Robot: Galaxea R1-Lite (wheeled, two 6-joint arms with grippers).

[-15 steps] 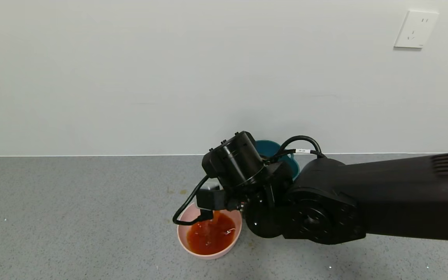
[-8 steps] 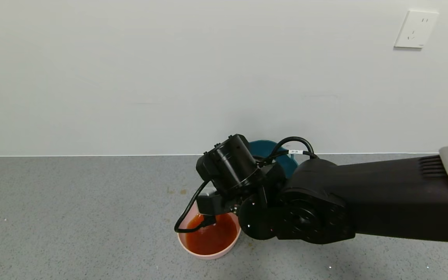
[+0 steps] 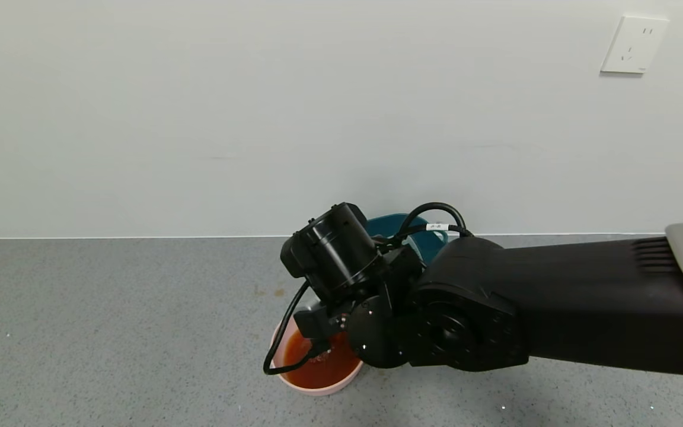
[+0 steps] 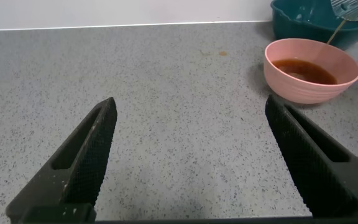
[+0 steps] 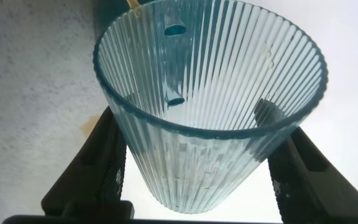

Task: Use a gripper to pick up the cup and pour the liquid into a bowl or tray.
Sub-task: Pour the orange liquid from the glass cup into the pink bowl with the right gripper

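Right arm [image 3: 495, 308] over pink bowl [image 3: 294, 382]; open floor [image 3: 110, 326] leftward.

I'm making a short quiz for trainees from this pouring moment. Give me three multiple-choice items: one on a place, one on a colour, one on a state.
1. Where does the teal basin stand relative to the pink bowl?
A. behind it, toward the wall
B. stacked inside it
C. far off to the robot's left

2. What colour is the liquid in the pink bowl?
A. clear
B. reddish-brown
C. green

3. What is the state of the cup in the right pincer?
A. brim-full
B. lying loose on the counter
C. clamped between the fingers, with almost nothing left inside

Answers: 1 A, the left wrist view shows the basin just beyond the bowl. 2 B, both the head and left wrist views show it. 3 C, the right wrist view looks into a nearly empty ribbed cup flanked by both fingers.
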